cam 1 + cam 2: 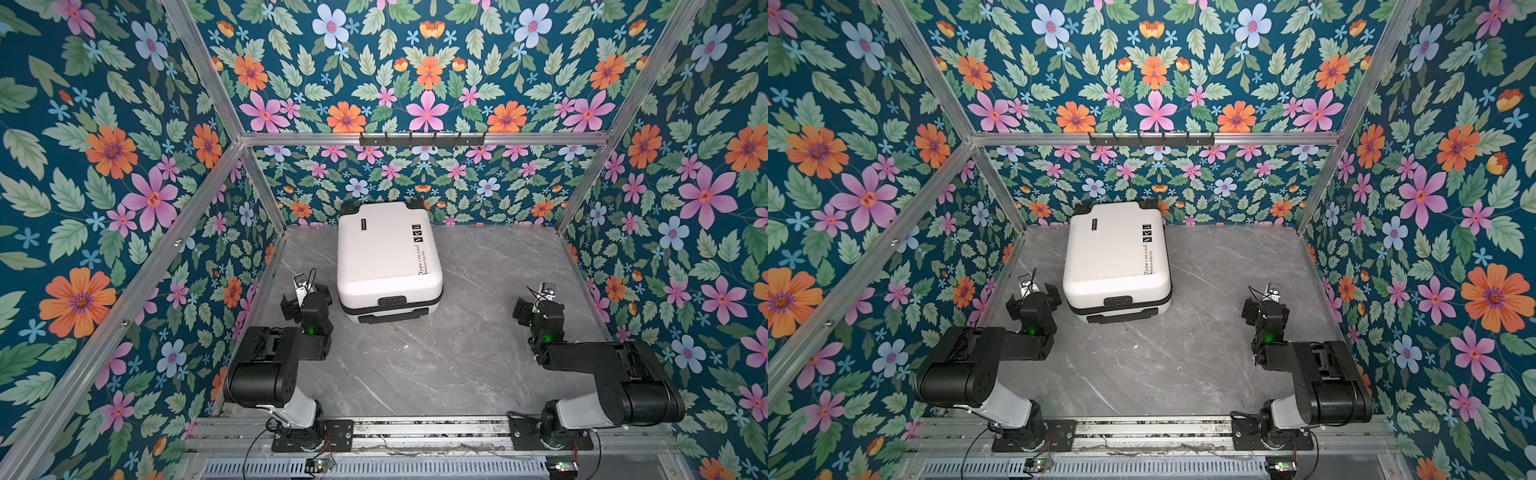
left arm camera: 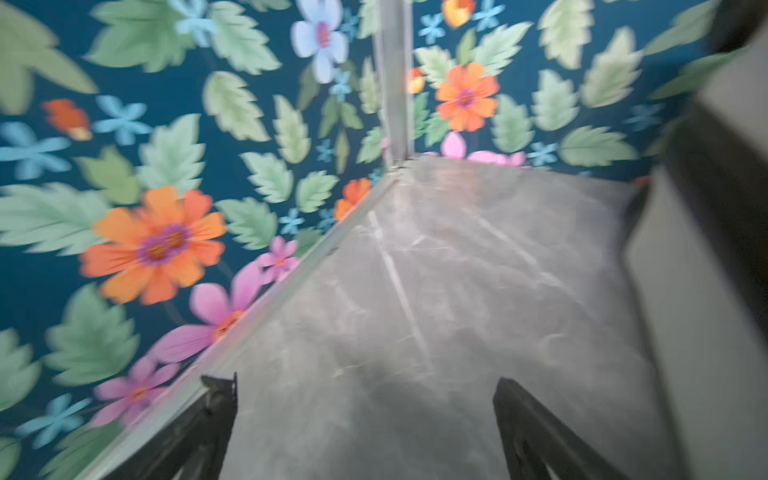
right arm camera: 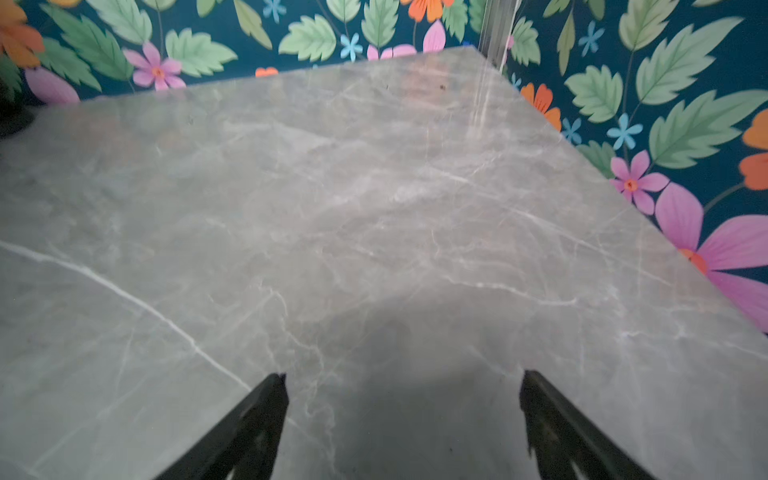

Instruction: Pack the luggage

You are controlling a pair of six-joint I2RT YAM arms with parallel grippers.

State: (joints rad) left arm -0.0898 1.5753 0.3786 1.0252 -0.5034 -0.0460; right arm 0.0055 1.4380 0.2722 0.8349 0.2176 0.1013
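Note:
The luggage (image 1: 386, 253) (image 1: 1115, 249), a small white hard-shell suitcase with a black zipper band, lies flat and closed on the grey marble table, toward the back and left of centre. Its black handle faces the front. My left gripper (image 1: 305, 297) (image 1: 1034, 297) hovers open and empty just left of the suitcase's front left corner. In the left wrist view the left gripper (image 2: 365, 384) has its jaws spread over bare table, with the suitcase side (image 2: 706, 291) close by. My right gripper (image 1: 538, 309) (image 1: 1266, 309) (image 3: 404, 377) is open and empty over the table's right side, well away from the suitcase.
Floral walls with aluminium framing enclose the table (image 1: 478, 332) on the left, back and right. A black hook rail (image 1: 422, 139) hangs high on the back wall. Both arm bases sit on a rail along the front edge.

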